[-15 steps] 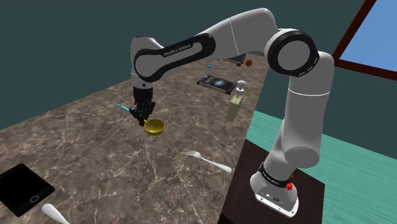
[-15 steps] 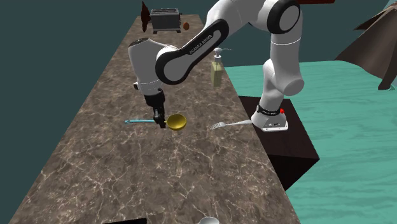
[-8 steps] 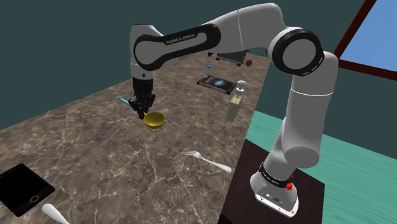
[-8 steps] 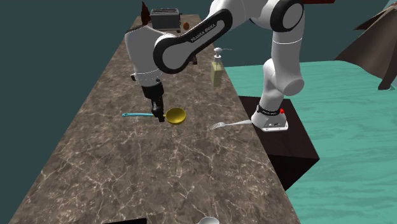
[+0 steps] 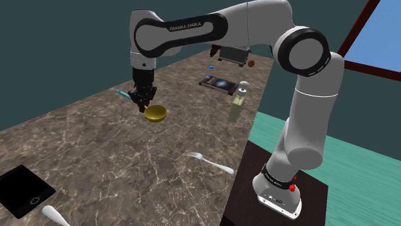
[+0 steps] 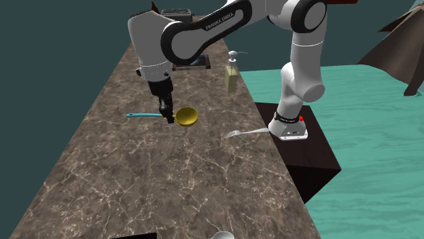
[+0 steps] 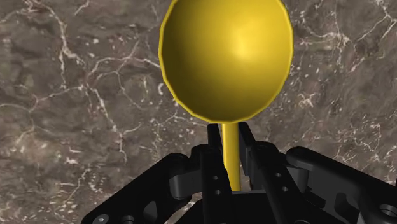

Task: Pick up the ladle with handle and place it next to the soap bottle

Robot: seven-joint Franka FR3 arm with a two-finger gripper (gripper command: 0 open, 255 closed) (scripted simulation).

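Note:
The ladle has a yellow bowl (image 5: 155, 113) (image 6: 187, 116) (image 7: 227, 57) and a teal handle (image 5: 121, 94) (image 6: 143, 115). My black gripper (image 5: 142, 104) (image 6: 165, 117) (image 7: 231, 167) is shut on the ladle's thin yellow neck just behind the bowl and holds it level above the marble counter. The soap bottle (image 5: 238, 104) (image 6: 232, 72) stands upright near the counter's edge by the stand, well apart from the ladle.
A silver fork (image 5: 210, 162) (image 6: 246, 132) lies near the counter's edge close to the stand. A dark book (image 5: 218, 84) and a toaster (image 6: 177, 18) sit farther back. A black tablet (image 5: 24, 191) and a white utensil (image 5: 55, 216) lie at the shoulder view's lower left.
The gripper has risen with the ladle and carried it a little toward the far end of the counter. Its grip on the neck is unchanged.

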